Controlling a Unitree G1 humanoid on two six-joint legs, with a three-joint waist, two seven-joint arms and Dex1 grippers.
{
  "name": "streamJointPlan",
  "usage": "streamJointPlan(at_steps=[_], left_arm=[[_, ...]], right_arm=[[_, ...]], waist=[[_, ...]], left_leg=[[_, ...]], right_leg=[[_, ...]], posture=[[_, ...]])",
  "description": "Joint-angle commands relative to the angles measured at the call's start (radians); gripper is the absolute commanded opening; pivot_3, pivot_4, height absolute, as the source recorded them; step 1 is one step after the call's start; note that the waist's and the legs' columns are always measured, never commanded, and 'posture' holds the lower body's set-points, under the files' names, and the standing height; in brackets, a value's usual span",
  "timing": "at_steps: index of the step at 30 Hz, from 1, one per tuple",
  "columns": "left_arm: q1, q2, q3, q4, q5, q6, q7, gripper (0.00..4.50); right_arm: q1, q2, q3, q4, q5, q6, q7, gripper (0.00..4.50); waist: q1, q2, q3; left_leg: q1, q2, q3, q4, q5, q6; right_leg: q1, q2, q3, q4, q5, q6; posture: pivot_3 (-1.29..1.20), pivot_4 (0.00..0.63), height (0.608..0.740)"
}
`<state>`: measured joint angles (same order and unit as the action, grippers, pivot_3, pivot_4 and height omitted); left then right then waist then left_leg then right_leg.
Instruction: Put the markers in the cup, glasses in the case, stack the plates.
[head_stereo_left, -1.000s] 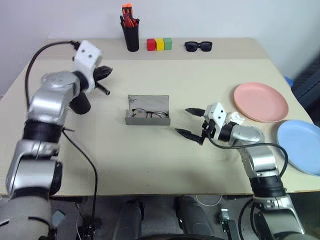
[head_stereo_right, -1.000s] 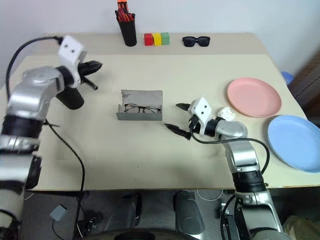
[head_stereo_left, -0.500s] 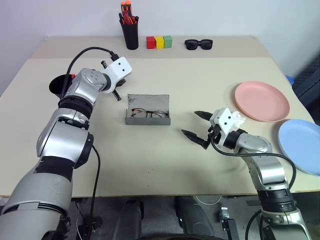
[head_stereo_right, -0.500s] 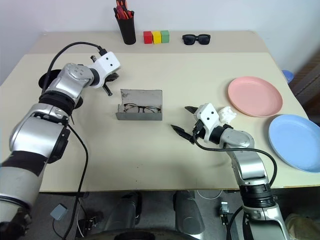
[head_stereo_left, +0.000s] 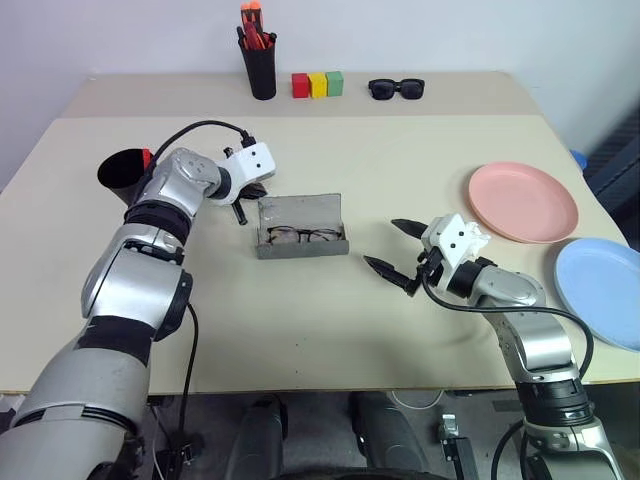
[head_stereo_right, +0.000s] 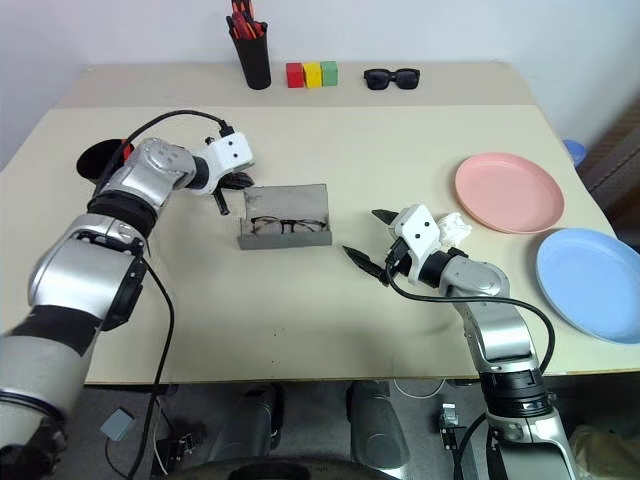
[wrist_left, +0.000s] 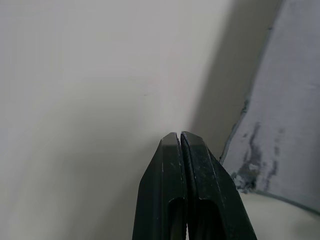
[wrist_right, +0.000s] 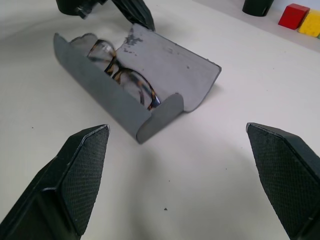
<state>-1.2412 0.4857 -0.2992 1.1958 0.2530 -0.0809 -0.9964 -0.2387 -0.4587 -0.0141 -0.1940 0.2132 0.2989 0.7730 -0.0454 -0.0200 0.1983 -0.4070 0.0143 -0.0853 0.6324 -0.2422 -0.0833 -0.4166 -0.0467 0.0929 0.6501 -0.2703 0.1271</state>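
Your left gripper (head_stereo_left: 250, 190), pinched shut and empty, sits at the case (head_stereo_left: 303, 226) lid's 10 o'clock corner; glasses (head_stereo_left: 297, 235) lie inside. Push the lid forward and down evenly. Right gripper (head_stereo_left: 398, 255) waits wide open at 3 o'clock, empty.

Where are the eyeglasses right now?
The eyeglasses lie inside the open grey case mid-table, between the shut left gripper and the open right gripper.

The case (wrist_right: 165, 60) looks like matt grey felt, scuffed in patches. The bench (head_stereo_left: 300, 300) is smooth, matt beige. The right tool (wrist_right: 185, 185) has black fingers (wrist_right: 82, 165) with finely textured pads. The pink plate (head_stereo_left: 524, 203) is smooth plastic.
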Motion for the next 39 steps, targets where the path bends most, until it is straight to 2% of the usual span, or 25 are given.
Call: streamJointPlan(at_steps=[1, 11, 14, 19, 23, 25, 27, 31, 35, 38, 39], left_arm=[[0.069, 0.057, 0.035, -0.162, -0.055, -0.023, -0.129, 0.03], [0.376, 0.135, 0.073, -0.804, -0.207, 0.261, -0.298, 0.03], [0.44, 0.139, 0.067, -0.906, -0.218, 0.33, -0.292, 0.03], [0.526, 0.15, 0.033, -0.964, -0.191, 0.342, -0.263, 0.03], [0.475, 0.069, 0.157, -0.954, -0.247, 0.399, -0.075, 0.03], [0.449, 0.025, 0.245, -0.97, -0.321, 0.391, -0.012, 0.03], [0.434, 0.0, 0.299, -1.015, -0.37, 0.42, 0.04, 0.03], [0.416, -0.065, 0.329, -1.098, -0.454, 0.475, 0.099, 0.03], [0.412, -0.15, 0.268, -1.165, -0.514, 0.535, 0.096, 0.03], [0.451, -0.191, 0.162, -1.155, -0.522, 0.473, -0.006, 0.83], [0.46, -0.198, 0.139, -1.144, -0.522, 0.456, -0.032, 1.24]], right_arm=[[-0.018, -0.013, -0.006, -0.01, 0.019, -0.011, 0.0, 4.5], [-0.027, -0.024, -0.011, 0.039, 0.018, -0.015, -0.001, 4.5], [-0.025, -0.028, -0.02, 0.046, 0.018, -0.009, -0.014, 4.5], [-0.017, -0.035, -0.037, 0.052, 0.014, 0.002, -0.051, 4.5], [0.0, -0.016, -0.127, -0.007, -0.005, -0.005, -0.203, 4.5], [0.016, -0.012, -0.165, -0.054, -0.018, -0.006, -0.268, 4.5], [0.036, -0.045, -0.2, -0.106, -0.063, 0.02, -0.325, 4.5], [0.058, -0.084, -0.285, -0.147, -0.027, 0.118, -0.351, 4.5], [0.088, -0.143, -0.369, -0.14, -0.04, 0.167, -0.373, 4.5], [0.142, -0.196, -0.413, -0.136, -0.076, 0.224, -0.391, 4.5], [0.16, -0.21, -0.418, -0.14, -0.092, 0.245, -0.401, 4.5]], waist=[[-0.001, 0.0, 0.0], [0.001, 0.001, 0.0], [0.001, 0.001, -0.001], [0.001, 0.001, -0.001], [0.008, 0.001, -0.001], [0.006, 0.001, -0.001], [0.005, 0.001, -0.001], [0.003, 0.001, -0.001], [0.009, 0.001, -0.001], [0.009, 0.001, -0.001], [0.008, 0.002, -0.002]], left_leg=[[0.0, 0.0, 0.0, 0.0, 0.0, 0.0], [0.001, 0.0, 0.0, 0.002, 0.0, 0.0], [0.001, 0.001, -0.001, 0.002, 0.0, 0.0], [0.005, 0.001, -0.001, 0.002, 0.0, 0.0], [0.01, 0.001, -0.001, 0.002, 0.0, 0.0], [0.009, 0.0, -0.001, 0.003, 0.0, 0.0], [0.009, 0.001, -0.001, 0.002, 0.0, 0.0], [0.009, 0.0, -0.001, 0.001, 0.0, 0.0], [0.01, 0.0, 0.0, 0.002, 0.0, 0.0], [0.011, 0.0, 0.0, 0.002, 0.0, 0.0], [0.012, 0.0, 0.0, 0.001, 0.0, 0.0]], right_leg=[[0.0, 0.0, 0.0, 0.0, 0.0, 0.0], [0.002, 0.0, 0.0, 0.002, 0.0, 0.0], [0.002, 0.0, 0.0, 0.003, 0.0, 0.0], [0.005, 0.0, 0.0, 0.003, 0.0, 0.0], [0.01, 0.0, 0.0, 0.002, 0.0, 0.0], [0.01, 0.0, 0.0, 0.002, 0.0, 0.0], [0.009, 0.0, 0.0, 0.003, 0.0, 0.0], [0.009, 0.0, 0.0, 0.003, 0.0, 0.0], [0.011, -0.001, 0.0, 0.002, 0.0, 0.0], [0.012, 0.0, 0.0, 0.001, 0.0, 0.0], [0.012, 0.0, 0.001, 0.001, 0.0, 0.0]], posture=[[0.0, 0.15, 0.74], [0.0, 0.15, 0.74], [0.0, 0.15, 0.74], [0.0, 0.15, 0.74], [0.0, 0.15, 0.74], [0.0, 0.15, 0.74], [0.0, 0.15, 0.74], [0.0, 0.15, 0.74], [0.0, 0.15, 0.74], [0.0, 0.15, 0.74], [0.0, 0.15, 0.74]])
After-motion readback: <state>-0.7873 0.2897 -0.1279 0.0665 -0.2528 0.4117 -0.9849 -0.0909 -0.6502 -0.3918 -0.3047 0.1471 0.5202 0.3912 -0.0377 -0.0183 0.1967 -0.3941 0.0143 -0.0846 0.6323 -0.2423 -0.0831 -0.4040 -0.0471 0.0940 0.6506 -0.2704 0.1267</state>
